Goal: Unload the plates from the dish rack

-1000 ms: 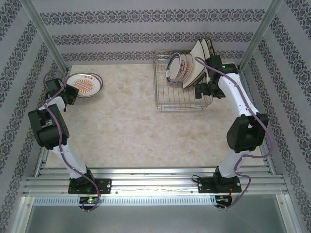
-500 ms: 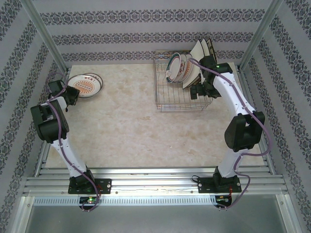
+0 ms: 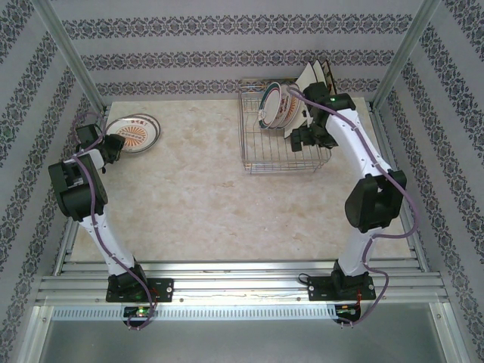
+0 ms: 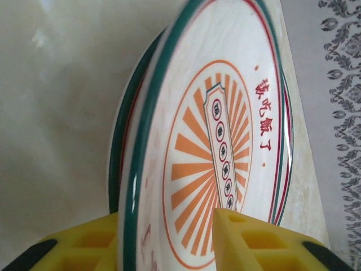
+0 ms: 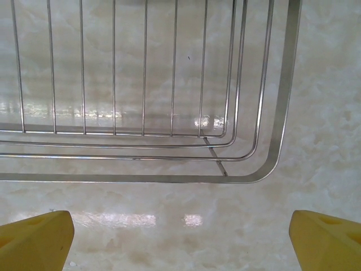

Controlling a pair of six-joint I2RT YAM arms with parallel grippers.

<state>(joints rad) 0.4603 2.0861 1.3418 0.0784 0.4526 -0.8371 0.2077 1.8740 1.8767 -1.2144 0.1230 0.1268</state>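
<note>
Two round white plates (image 3: pixel 134 131) with green rims and an orange sunburst lie stacked at the table's far left. In the left wrist view the top plate (image 4: pixel 225 141) lies between my left gripper's (image 4: pixel 169 243) yellow fingers (image 4: pixel 254 243); the jaws are open, and one finger stands off the rim. The same gripper (image 3: pixel 113 145) sits at the stack's near-left edge. The dish rack (image 3: pixel 266 159) holds round plates (image 3: pixel 276 106) and square cream plates (image 3: pixel 314 79) on edge. My right gripper (image 3: pixel 296 140) hovers wide open over the rack's right side. Its wrist view has the rack's corner (image 5: pixel 265 164) past the gripper (image 5: pixel 180 243).
The marble tabletop (image 3: pixel 197 197) stretches between the stack and the rack. Patterned walls and metal posts (image 3: pixel 72 57) close in the back and sides. The rack's near half holds no plates.
My left jaws have parted from the plate's rim, which they were shut on before. The right arm has shifted slightly left, keeping its open gripper over the rack.
</note>
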